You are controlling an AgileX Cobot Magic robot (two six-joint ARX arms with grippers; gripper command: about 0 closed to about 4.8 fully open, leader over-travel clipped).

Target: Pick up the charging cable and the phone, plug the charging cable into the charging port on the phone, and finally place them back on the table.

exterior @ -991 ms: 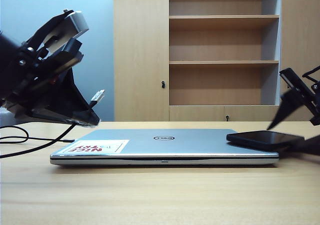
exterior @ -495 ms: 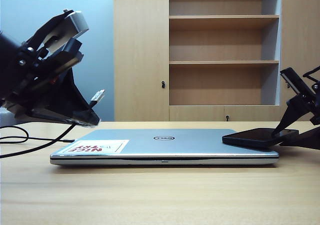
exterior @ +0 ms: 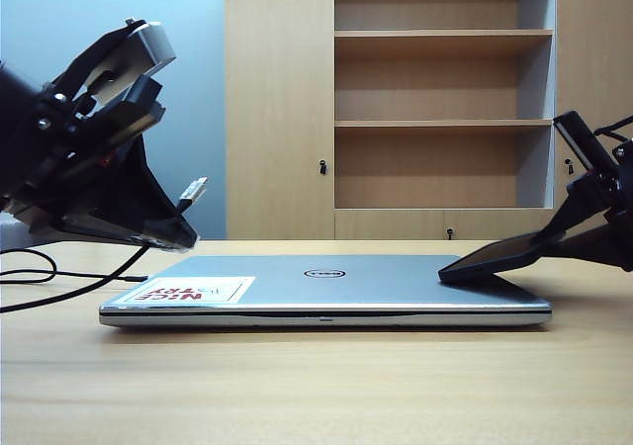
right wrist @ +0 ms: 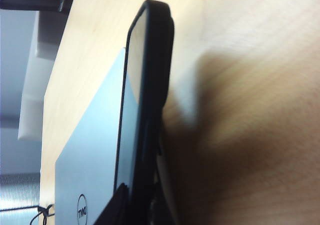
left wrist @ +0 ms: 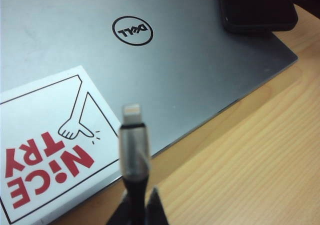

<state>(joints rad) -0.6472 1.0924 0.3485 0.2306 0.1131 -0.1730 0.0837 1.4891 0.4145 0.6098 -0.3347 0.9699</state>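
My left gripper (exterior: 148, 222) hangs over the laptop's left end, shut on the charging cable (left wrist: 134, 150); its silver-grey plug (exterior: 193, 190) sticks up to the right, and the black cord (exterior: 59, 292) trails off left over the table (exterior: 316, 386). The black phone (exterior: 490, 257) is tilted, its left end resting on the laptop's right corner and its right end raised. My right gripper (exterior: 579, 232) at the far right is shut on that raised end. In the right wrist view the phone (right wrist: 147, 80) runs edge-on between the fingers (right wrist: 117, 205). The charging port is too small to see.
A closed silver laptop (exterior: 326, 289) with a red-and-white sticker (exterior: 188, 291) lies across the middle of the table. Behind stands a wooden cabinet with open shelves (exterior: 440, 124).
The right gripper has closed onto the phone's right end and lifted it, so the phone now tilts up from the laptop. The left arm and cable have kept still.
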